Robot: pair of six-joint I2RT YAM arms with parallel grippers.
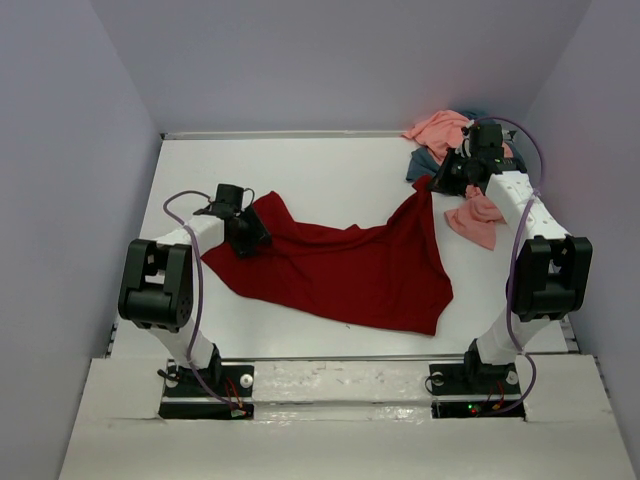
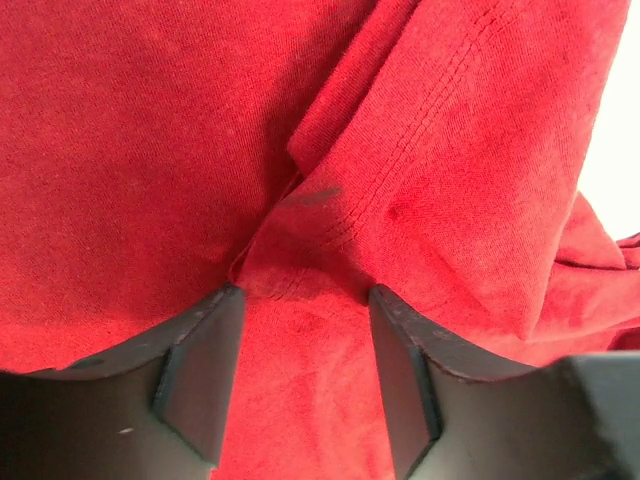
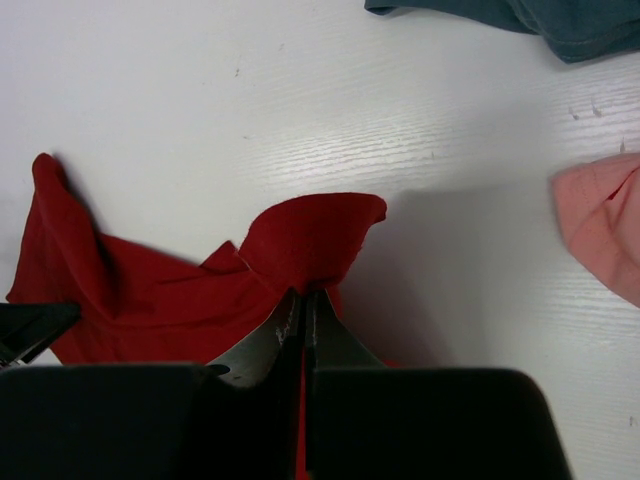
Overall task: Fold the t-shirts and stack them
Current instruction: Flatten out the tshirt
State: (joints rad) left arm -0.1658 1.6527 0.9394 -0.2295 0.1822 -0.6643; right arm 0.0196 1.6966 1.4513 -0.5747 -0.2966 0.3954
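The dark red t-shirt (image 1: 345,265) lies spread and wrinkled across the middle of the table. My left gripper (image 1: 245,236) is down on its left edge. In the left wrist view that gripper (image 2: 305,295) is open, its fingers apart with a fold of the red t-shirt (image 2: 420,150) between them. My right gripper (image 1: 437,186) is shut on the shirt's far right corner and holds it raised. In the right wrist view the red cloth (image 3: 310,235) bunches out from the shut right gripper (image 3: 305,297). The salmon pink t-shirt (image 1: 440,128) and the slate blue-grey t-shirt (image 1: 424,166) lie crumpled at the back right.
Part of the pink cloth (image 1: 478,220) lies under my right arm, by the right wall. In the right wrist view the blue-grey cloth (image 3: 540,20) is at the top edge and the pink cloth (image 3: 605,235) at the right. Walls enclose the white table (image 1: 300,170) on three sides.
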